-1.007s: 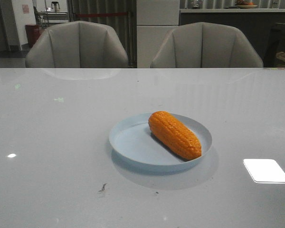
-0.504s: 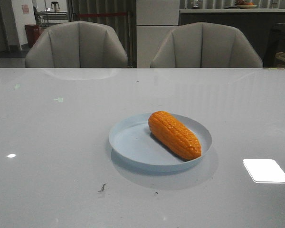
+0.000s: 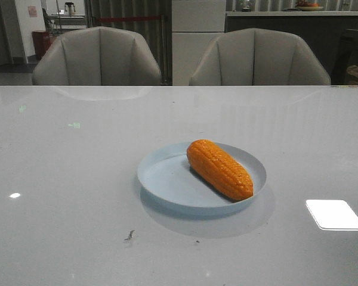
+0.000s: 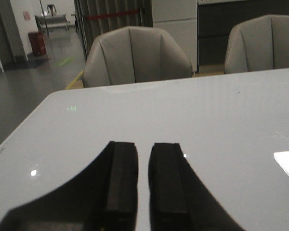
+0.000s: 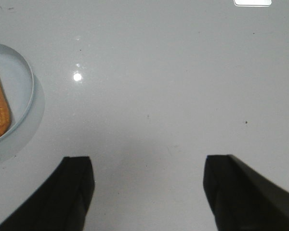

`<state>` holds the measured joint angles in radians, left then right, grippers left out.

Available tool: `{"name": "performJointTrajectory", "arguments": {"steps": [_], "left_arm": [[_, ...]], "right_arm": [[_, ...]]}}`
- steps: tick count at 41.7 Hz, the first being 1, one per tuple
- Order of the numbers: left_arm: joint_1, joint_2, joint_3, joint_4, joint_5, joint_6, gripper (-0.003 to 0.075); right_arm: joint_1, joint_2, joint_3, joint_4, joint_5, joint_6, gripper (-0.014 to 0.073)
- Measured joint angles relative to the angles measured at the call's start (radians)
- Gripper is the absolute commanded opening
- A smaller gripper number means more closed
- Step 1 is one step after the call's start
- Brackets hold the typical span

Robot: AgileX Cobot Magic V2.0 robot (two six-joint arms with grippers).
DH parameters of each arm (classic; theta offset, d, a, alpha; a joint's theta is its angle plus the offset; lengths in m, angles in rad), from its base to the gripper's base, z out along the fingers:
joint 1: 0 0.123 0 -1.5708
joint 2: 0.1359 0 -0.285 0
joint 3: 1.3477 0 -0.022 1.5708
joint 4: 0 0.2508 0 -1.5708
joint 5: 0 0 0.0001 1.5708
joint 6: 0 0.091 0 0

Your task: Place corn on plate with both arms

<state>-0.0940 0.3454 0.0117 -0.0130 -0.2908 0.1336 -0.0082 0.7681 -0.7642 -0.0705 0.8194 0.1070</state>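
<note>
Lying on one plate [image 3: 167, 179]: one corn [image 3: 219, 168]; left fingers [image 4: 123, 178] clenched, right fingers [image 5: 77, 185] released.

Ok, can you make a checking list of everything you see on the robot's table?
Surface: glossy pale table, small dark specks near the front.
Job's things: corn lies on the plate, slanted, on its right half.
Clutter: nothing seen.
Pincers: left pincer nearly shut, holding nothing; right pincer wide open, holding nothing, beside the plate.
Cables: nothing seen.
Surroundings: two grey chairs behind the table; dim room beyond.
</note>
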Motion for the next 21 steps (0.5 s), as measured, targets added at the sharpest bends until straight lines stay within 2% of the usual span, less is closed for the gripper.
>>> {"name": "performJointTrajectory", "arguments": {"steps": [9, 21], "left_arm": [[0.0, -0.22, -0.002, 0.0, 0.157, 0.0, 0.0176], [0.0, -0.353, -0.002, 0.0, 0.351, 0.0, 0.0176]], "right_arm": [[0.0, 0.0, 0.0, 0.002, 0.0, -0.002, 0.0583], [0.0, 0.0, 0.0, 0.002, 0.0, -0.002, 0.0583]]}}
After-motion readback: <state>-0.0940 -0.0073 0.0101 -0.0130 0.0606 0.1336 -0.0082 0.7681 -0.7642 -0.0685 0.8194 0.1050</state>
